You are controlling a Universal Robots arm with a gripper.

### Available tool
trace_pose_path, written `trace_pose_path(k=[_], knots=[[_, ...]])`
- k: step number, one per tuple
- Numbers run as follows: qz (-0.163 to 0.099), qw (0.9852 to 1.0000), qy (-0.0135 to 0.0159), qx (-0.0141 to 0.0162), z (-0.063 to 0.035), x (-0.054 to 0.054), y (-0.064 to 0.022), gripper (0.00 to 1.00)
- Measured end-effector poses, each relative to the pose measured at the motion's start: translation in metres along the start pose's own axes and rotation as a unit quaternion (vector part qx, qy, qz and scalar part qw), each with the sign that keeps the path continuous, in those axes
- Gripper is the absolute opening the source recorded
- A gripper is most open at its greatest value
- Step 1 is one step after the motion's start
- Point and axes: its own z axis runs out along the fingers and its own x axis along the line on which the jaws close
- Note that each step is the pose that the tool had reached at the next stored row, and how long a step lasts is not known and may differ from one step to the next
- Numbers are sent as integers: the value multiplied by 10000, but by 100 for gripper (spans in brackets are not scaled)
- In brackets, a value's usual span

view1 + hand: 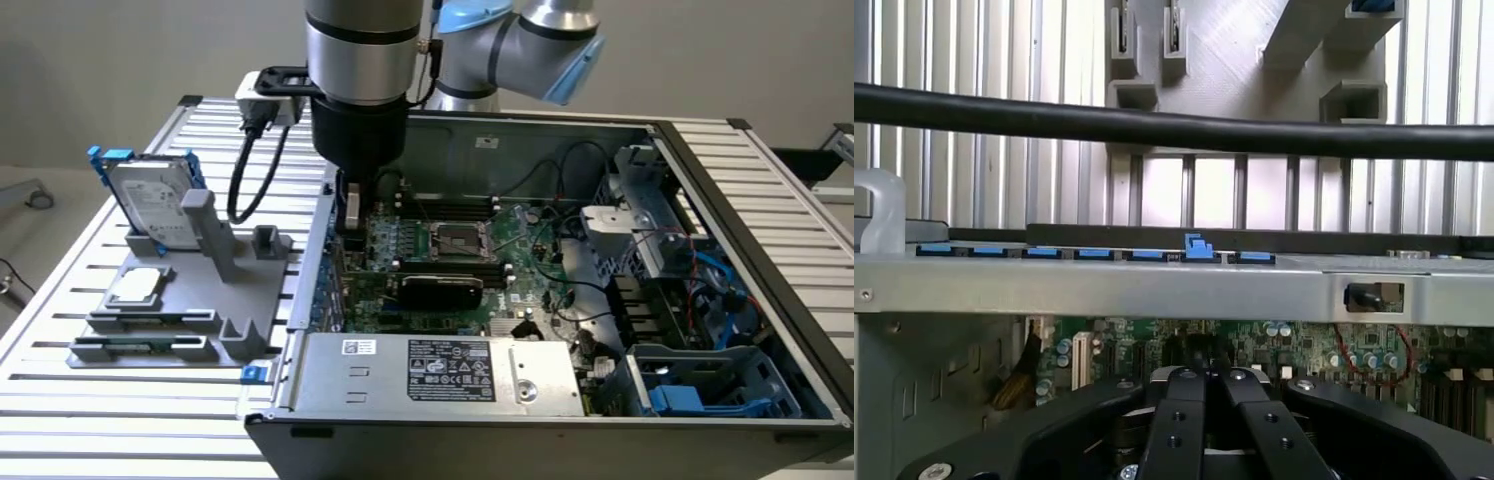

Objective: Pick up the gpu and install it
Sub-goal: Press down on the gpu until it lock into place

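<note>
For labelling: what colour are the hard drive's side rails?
Blue, clearest in the exterior view on the silver hard drive.

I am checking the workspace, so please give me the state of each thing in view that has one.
computer case: open, side panel off.
gripper: shut, holding nothing, low inside the case.
gpu: upright on the motherboard, not gripped.
hard drive: upright in the grey holder.
processor chip: flat on the holder.

One open computer case, one hard drive upright in one grey holder, one processor chip, one power supply, one robot arm
</note>
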Motion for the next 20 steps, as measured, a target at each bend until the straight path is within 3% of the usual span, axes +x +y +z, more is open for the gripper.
trace_pose_path(k=[6, 15, 20], knots=[[-2, 10000, -6, 0, -29, 5, -261, 11], [-7, 10000, -55, 0, -69, 12, -666, 11], [-36, 10000, -67, -1, -72, 14, -705, 11]])
